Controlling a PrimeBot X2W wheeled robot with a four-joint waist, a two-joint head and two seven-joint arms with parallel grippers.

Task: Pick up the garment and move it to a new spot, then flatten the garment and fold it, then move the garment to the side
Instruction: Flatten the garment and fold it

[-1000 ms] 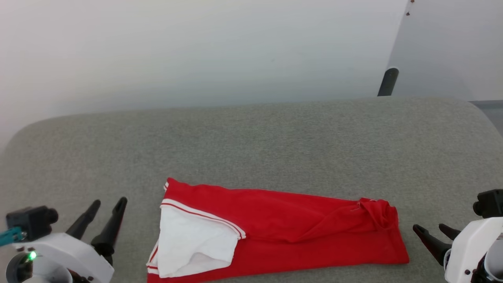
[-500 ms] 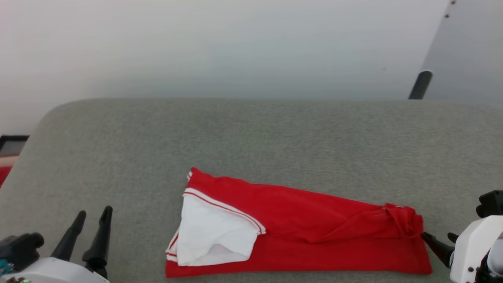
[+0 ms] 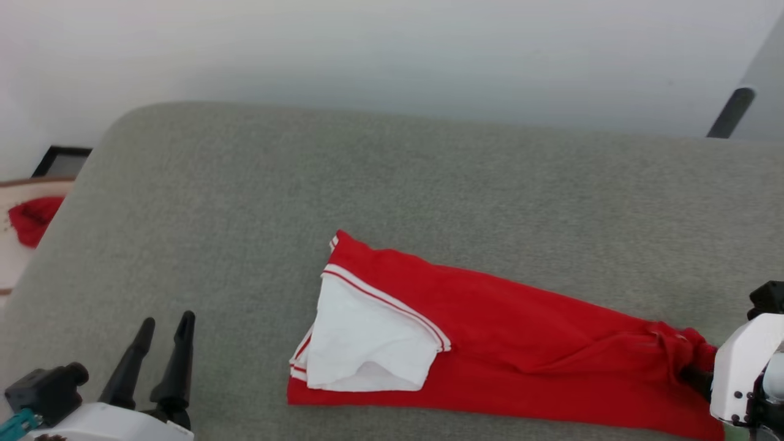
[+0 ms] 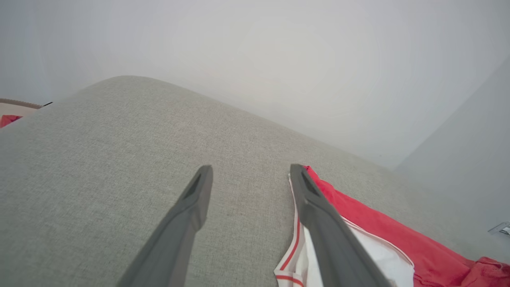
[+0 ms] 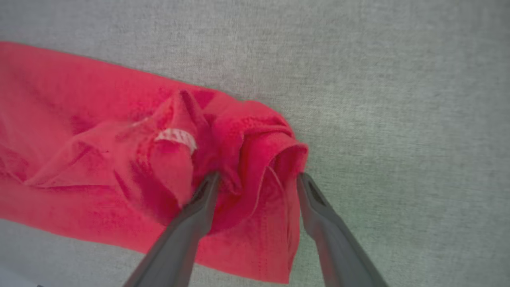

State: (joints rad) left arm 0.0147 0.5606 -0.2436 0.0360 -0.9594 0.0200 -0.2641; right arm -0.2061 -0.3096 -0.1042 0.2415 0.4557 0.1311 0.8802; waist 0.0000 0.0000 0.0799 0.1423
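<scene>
Risk sits with your right gripper (image 5: 258, 177), at 4 o'clock in the head view. Its jaws stand wide open, astride the bunched end (image 5: 247, 131) of the garment (image 3: 502, 343). One finger is nosed into the rumpled folds and the other rests right at the cloth's edge, beside the bare surface (image 3: 245, 184). If you close there, you may catch only the top layer. A pull would then peel the fold open instead of carrying the whole stack. The outer finger could also nip the woven cover of the surface along with the cloth.

Your left gripper (image 3: 167, 320), at 8 o'clock, is open too and holds nothing. It hovers over bare surface, apart from the white sleeve (image 3: 367, 343). If you move the garment by one end alone, the sleeve end is likely to drag and skew.

The garment lies on the surface as a long red strip, running from 6 o'clock out toward 4 o'clock. Its body looks smooth, and the white sleeve with red-and-white stripe trim is folded over the left end. The right end is crumpled, with a small pale label (image 5: 175, 137) showing. No chest numbers are visible.
</scene>
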